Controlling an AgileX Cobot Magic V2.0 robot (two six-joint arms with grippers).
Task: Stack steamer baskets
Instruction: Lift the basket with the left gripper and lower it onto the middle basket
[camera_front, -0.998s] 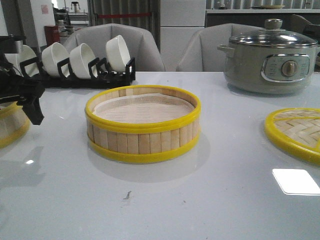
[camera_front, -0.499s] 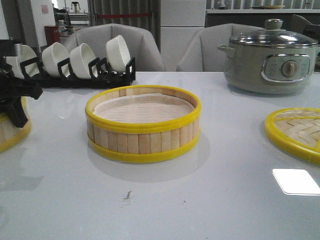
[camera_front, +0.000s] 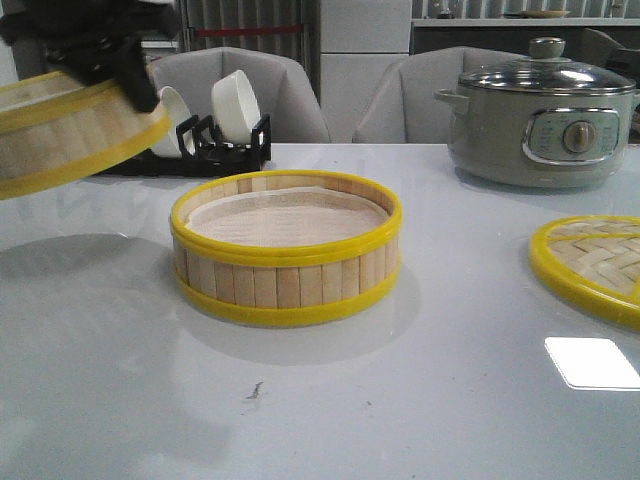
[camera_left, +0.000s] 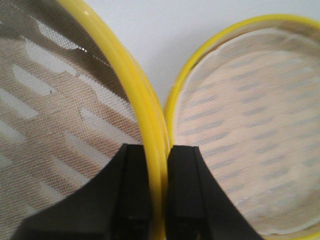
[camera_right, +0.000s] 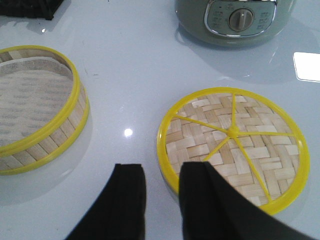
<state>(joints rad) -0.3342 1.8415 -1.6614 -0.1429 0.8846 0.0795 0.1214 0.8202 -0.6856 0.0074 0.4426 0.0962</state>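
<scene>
White and glossy, your table (camera_front: 420, 400) carries one steamer basket (camera_front: 286, 248) near its middle, lined with a pale cloth, and a flat woven lid (camera_front: 592, 265) at the right edge. What has changed in the last second is on your left: the second basket (camera_front: 70, 130), which sat on the table at the left edge, is now up in the air, tilted and clear of the surface, just left of the seated one and above its rim. That reads as the lift done and the carry across about to begin. Your left tool (camera_left: 159, 200) is pinched on that basket's yellow rim, one finger inside the mesh floor and one outside. Your right tool (camera_right: 161, 200) stands spread and empty, hovering over the table beside the lid. Farther back you have the bowl rack (camera_front: 225, 135) and the grey cooker (camera_front: 545, 115).
</scene>
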